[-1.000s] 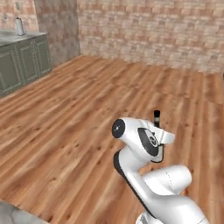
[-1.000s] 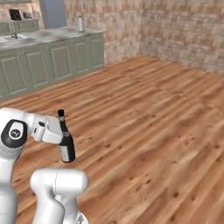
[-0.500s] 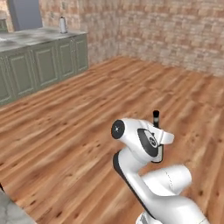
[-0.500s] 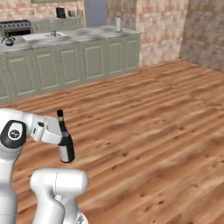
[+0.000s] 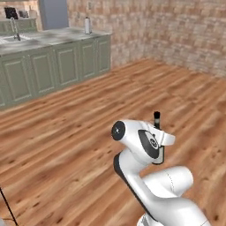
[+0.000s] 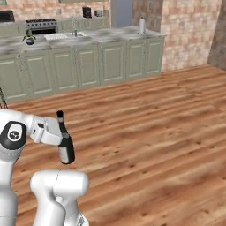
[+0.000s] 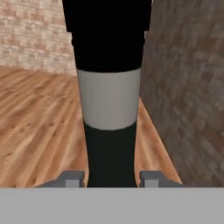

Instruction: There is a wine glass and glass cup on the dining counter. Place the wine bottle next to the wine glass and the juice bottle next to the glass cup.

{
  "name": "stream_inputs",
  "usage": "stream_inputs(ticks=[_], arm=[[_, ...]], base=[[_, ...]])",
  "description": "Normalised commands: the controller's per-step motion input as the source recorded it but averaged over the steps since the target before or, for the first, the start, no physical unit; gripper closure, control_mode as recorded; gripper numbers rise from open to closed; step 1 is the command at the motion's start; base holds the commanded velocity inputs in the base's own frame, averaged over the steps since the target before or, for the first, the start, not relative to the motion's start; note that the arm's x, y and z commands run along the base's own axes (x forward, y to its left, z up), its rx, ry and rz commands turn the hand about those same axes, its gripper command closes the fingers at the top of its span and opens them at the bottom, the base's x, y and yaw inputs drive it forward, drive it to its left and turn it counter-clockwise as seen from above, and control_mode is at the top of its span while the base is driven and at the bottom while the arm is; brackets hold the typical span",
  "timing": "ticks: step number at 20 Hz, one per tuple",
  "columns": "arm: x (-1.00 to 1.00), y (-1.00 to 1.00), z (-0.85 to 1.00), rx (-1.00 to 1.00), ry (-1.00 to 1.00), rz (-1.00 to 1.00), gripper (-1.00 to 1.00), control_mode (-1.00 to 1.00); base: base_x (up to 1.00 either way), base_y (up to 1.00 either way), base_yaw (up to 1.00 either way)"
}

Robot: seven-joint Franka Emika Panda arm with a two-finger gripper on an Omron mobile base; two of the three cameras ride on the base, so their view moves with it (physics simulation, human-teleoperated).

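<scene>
The wine bottle (image 6: 65, 141) stood upright in the lower left of the right base picture, slim and dark, its black neck and cap rising above the white forearm and its body hanging clear above the wooden floor (image 6: 154, 145). In the left base picture its black cap and neck showed above the gripper and the bottom of its body below it, right of the frame's middle. In the hand picture the wine bottle (image 7: 109, 100) ran up the centre of the frame from bottom to top: dark body low down, a pale grey label band across the middle, black above. The fingers (image 7: 73, 178) sat at the bottom of that frame, one tip on each side of the bottle's body and pressed against it, so they were clamped on the wine bottle. In the right base picture the gripper (image 6: 56, 136) met the bottle at about its shoulder, from the left. Beyond the bottle in the hand picture lay floorboards on the left and a brick wall (image 7: 188, 96) on the right. Farther out, a run of grey-green cabinets (image 6: 88, 62) under a marble worktop crossed the top of the right base picture, carrying a sink and a white paper towel roll near its right end; the same cabinets (image 5: 53, 66) filled the upper left of the left base picture.
</scene>
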Motion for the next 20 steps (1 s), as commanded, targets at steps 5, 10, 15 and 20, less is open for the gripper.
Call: stream_inputs(ticks=[5, 10, 15, 20], arm=[[0.00, 0.00, 0.00, 0.00, 0.00, 0.00, 1.00, 1.00], [0.00, 0.00, 0.00, 0.00, 0.00, 0.00, 1.00, 1.00], [0.00, 0.00, 0.00, 0.00, 0.00, 0.00, 1.00, 1.00], [0.00, 0.00, 0.00, 0.00, 0.00, 0.00, 1.00, 1.00]], base=[[0.63, -0.24, 0.30], [0.68, -0.21, 0.30], [0.71, -0.23, 0.26], [0.72, -0.22, 0.28]])
